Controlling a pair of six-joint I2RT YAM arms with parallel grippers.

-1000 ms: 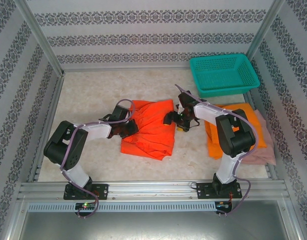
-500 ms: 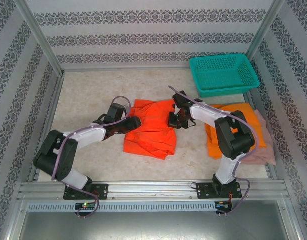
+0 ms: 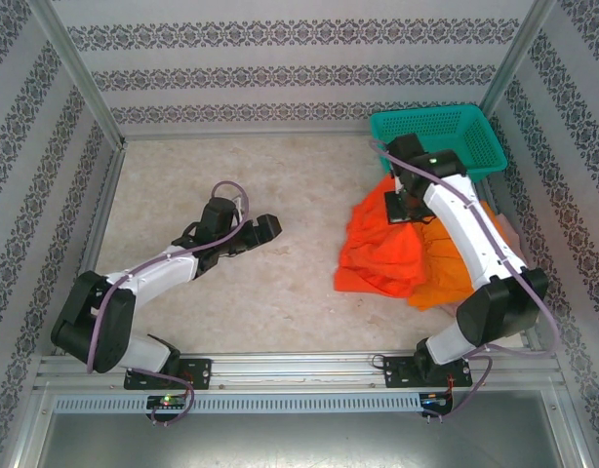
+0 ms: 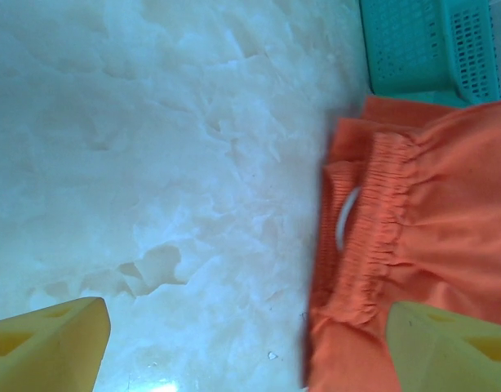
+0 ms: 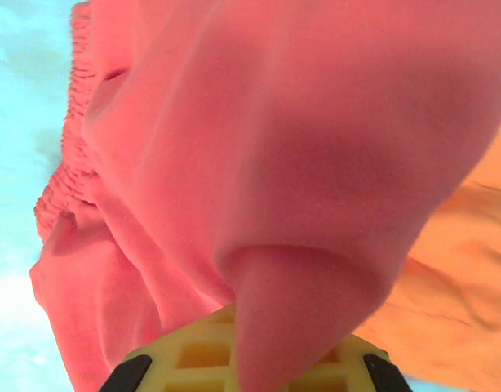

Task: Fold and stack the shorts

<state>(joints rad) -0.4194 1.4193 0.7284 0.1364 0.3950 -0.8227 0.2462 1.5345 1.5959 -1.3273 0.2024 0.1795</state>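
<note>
Holds orange shorts pinched in the right gripper, drooping over the folded pile beside the basket. Has the left gripper spread wide, empty. Looks light, limp; best gripped along the elastic waistband.

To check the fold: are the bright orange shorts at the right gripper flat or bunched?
Bunched: the bright orange shorts hang in crumpled folds from the right gripper, shut on them.
</note>
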